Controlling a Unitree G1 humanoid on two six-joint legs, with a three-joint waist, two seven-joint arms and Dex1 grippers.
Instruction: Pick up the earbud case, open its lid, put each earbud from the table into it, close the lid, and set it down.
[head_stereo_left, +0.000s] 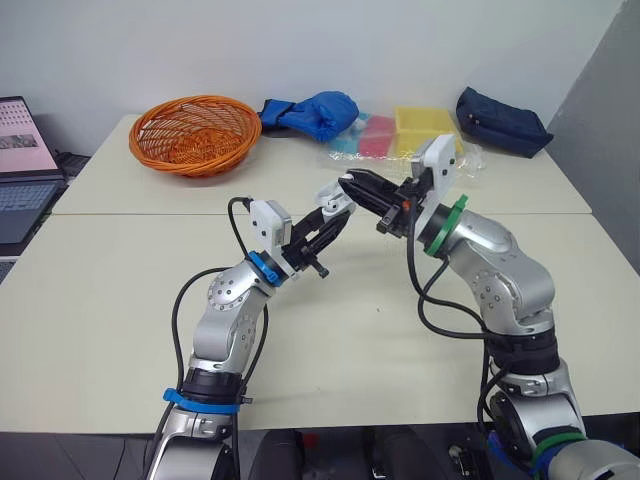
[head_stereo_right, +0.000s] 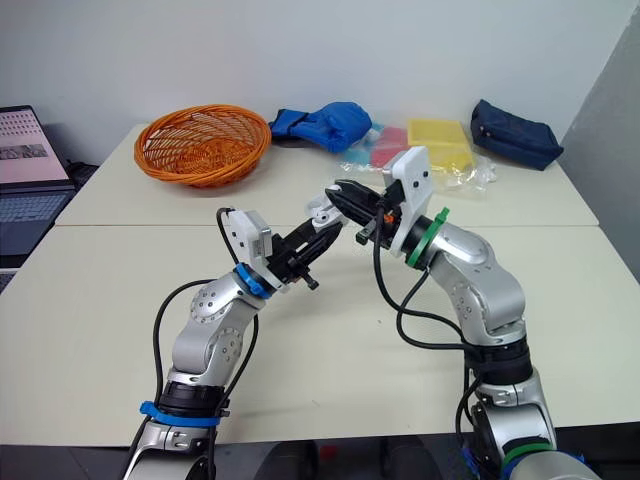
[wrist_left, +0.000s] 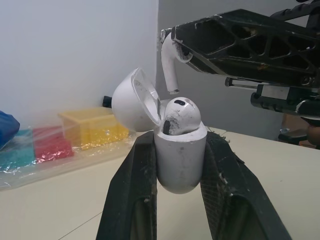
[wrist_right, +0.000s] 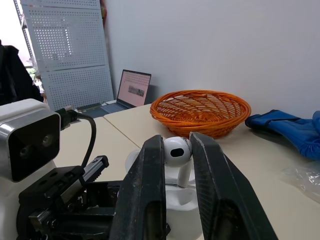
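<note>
My left gripper (head_stereo_left: 331, 213) is shut on the white earbud case (wrist_left: 180, 160) and holds it upright above the table. The case's lid (wrist_left: 131, 100) is swung open. One white earbud (wrist_left: 181, 116) sits in the case with its head sticking out. My right gripper (head_stereo_left: 352, 186) is shut on the second earbud (wrist_right: 177, 151). It holds that earbud (wrist_left: 170, 62) stem down, just above the open case (wrist_right: 176, 199) and apart from it. The two grippers meet tip to tip over the middle of the table (head_stereo_left: 120, 300).
An orange basket (head_stereo_left: 195, 133) stands at the back left. A blue cloth (head_stereo_left: 315, 112), a plastic bag of coloured boxes (head_stereo_left: 400, 133) and a dark blue pouch (head_stereo_left: 500, 122) lie along the far edge. A laptop (head_stereo_left: 20, 170) sits off the table's left side.
</note>
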